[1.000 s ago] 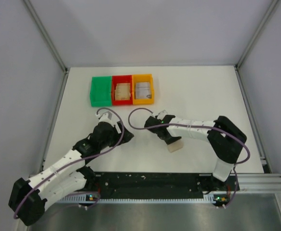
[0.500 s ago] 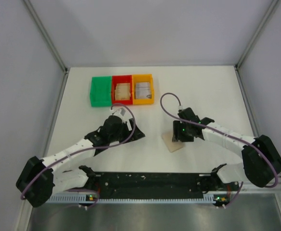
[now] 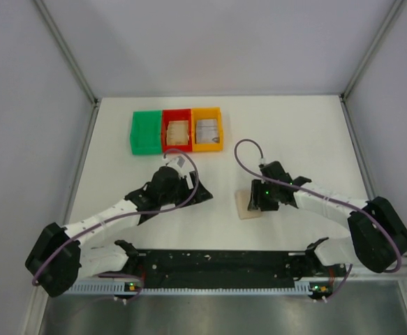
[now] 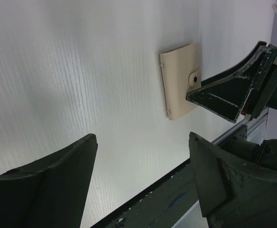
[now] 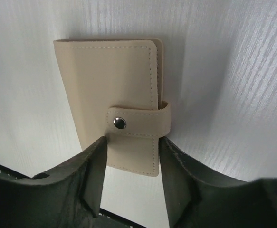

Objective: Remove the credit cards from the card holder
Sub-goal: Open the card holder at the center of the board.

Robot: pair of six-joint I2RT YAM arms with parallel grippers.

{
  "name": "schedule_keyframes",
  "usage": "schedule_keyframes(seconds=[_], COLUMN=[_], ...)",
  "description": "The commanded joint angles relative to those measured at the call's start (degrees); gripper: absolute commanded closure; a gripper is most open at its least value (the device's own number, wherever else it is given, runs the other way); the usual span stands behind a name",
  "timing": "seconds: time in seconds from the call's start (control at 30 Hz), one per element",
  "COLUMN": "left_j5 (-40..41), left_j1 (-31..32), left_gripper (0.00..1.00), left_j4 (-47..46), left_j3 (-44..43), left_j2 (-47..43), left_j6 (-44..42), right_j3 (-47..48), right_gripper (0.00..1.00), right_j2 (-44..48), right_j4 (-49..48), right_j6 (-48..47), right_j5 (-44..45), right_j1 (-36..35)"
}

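The card holder [image 3: 247,206] [image 5: 109,90] [image 4: 178,78] lies flat on the white table, tan, folded and snapped closed by its strap. My right gripper [image 3: 257,197] [image 5: 131,142] straddles its near end, still partly open and closing. No cards show in the holder. Tan credit cards [image 3: 177,132] lie in the red bin and grey ones [image 3: 206,130] in the orange bin. My left gripper [image 3: 197,195] [image 4: 143,142] hangs open and empty above bare table, left of the holder.
Three bins stand in a row at the back left: green [image 3: 145,142], red [image 3: 176,113] and orange [image 3: 206,111]. The black rail [image 3: 224,262] runs along the table's near edge. Grey walls close in both sides.
The right arm still reaches in from the right and is now closing its gripper over the holder. The left gripper moved right, still open.
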State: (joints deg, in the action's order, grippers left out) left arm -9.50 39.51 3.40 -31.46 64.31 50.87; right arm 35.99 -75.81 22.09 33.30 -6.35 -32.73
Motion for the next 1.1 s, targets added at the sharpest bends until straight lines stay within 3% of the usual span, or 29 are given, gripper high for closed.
schedule_keyframes(seconds=[0.0,0.23,0.63,0.9,1.07], left_j5=[-1.4,-3.5,-6.1,-3.9,-5.4], left_j1=[0.3,0.4,0.4,-0.7,-2.6], left_gripper=[0.18,0.2,0.21,0.19,0.11], left_j4=[-4.9,-10.3,-27.0,-30.9,-41.3], left_j3=[-1.5,-1.0,5.1,9.5,12.8], left_j2=[1.2,4.6,12.2,11.6,11.7], left_j6=[-0.1,0.9,12.2,19.1,24.3], right_j3=[-2.1,-5.0,-9.4,-9.2,-8.5], right_gripper=[0.59,0.99,1.0,1.0,1.0], right_j2=[0.0,1.3,2.2,4.1,4.0], right_j4=[-4.2,-11.9,-37.8,-47.7,-50.3], right_j6=[1.9,6.3,18.5,24.3,26.0], right_j5=[-3.1,-7.4,-19.8,-22.6,-24.1], right_j1=[0.5,0.4,0.5,0.5,0.4])
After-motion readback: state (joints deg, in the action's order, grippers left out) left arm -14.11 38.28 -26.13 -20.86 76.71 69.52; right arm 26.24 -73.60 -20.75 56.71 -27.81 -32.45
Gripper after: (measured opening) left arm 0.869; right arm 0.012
